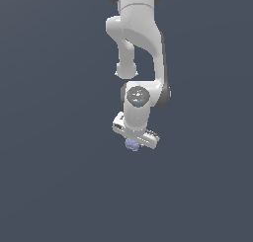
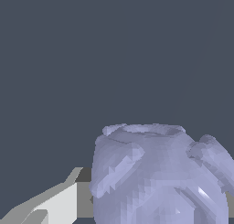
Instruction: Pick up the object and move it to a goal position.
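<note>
- In the exterior view we see the gripper (image 1: 132,142) at the low end of the arm, its wide pale body tilted so that the end toward the exterior view's right sits lower.
- The object (image 1: 131,145), a small lavender-blue lump, sits right under that body, touching it from below as far as we can make out.
- The fingers themselves are too small in the exterior view for us to pick out singly.
- In the wrist view the object (image 2: 160,175) fills much of the frame, lumpy, with a flat round face on its far side and stubby knobs at its flanks.
- One pale finger (image 2: 61,205) shows beside the object, its dark inner pad meeting the object's side; only a sliver of the opposite finger shows at the right edge.
- We take the fingers as set wide apart, pinching the object between them.
- The arm (image 1: 141,53) hangs from the top of the exterior view, folds at an elbow, and drops to a round wrist joint (image 1: 137,95) just above the gripper.
- Around it we see only a plain dark slate-grey background (image 1: 49,186).
</note>
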Available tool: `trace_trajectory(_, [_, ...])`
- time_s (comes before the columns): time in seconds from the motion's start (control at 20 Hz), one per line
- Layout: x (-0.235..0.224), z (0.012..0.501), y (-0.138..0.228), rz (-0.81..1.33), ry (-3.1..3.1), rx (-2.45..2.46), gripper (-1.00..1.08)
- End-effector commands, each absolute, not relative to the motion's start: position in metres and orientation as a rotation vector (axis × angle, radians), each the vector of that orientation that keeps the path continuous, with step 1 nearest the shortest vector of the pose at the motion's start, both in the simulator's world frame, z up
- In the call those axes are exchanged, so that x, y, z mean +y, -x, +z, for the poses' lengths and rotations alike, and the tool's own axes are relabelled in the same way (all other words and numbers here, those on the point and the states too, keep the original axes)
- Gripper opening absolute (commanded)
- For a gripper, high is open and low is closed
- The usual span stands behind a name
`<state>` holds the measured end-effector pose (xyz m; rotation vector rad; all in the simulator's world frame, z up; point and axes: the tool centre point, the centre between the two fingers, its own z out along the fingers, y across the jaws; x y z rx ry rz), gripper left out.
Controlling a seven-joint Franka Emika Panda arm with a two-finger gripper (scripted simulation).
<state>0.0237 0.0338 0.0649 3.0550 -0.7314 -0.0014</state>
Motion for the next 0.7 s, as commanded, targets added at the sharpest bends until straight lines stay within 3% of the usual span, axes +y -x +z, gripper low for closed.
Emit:
trace_trajectory(0.0, [0.042,0.077,-0.017,0.000,-3.056,-0.731,-1.00])
trace_trajectory(0.65, [0.097,0.159,0.031,0.000,-3.055,-0.731,-1.00])
